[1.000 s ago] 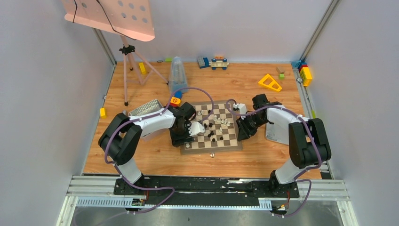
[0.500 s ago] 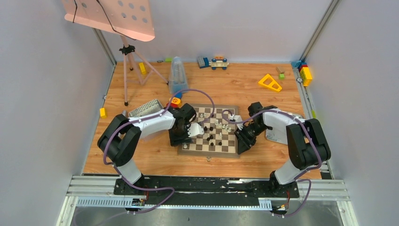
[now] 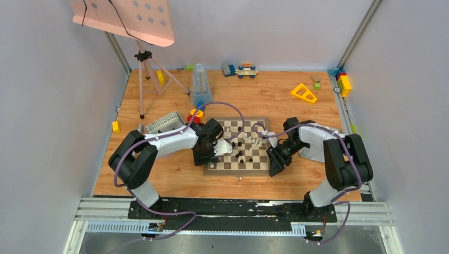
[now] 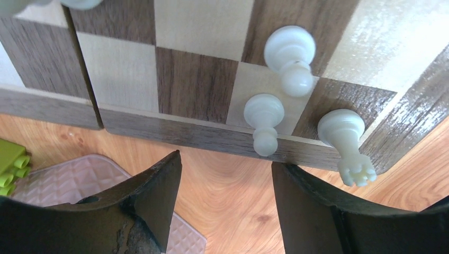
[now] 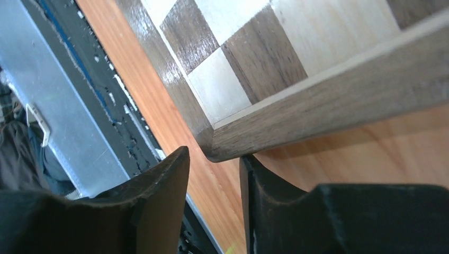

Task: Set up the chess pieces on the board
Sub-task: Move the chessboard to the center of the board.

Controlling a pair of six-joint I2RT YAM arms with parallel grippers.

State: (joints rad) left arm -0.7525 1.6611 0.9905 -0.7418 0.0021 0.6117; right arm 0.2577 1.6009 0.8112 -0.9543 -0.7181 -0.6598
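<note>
The board (image 3: 236,168) lies mid-worktop (image 3: 265,100) between the two arms, with chess pieces (image 3: 249,142) scattered over its middle squares. Three white ones (image 4: 263,117) sit near one corner. The left fingers (image 4: 151,201) are spread wide over bare worktop just off that edge, holding nothing. The right fingers (image 5: 159,196) stand narrowly apart with the board's near corner at their gap, nothing clamped.

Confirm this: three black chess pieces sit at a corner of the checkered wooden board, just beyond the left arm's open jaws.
Not black: the left wrist view shows three white chess pieces at a corner of the checkered wooden board, just beyond the left gripper, jaws open.
</note>
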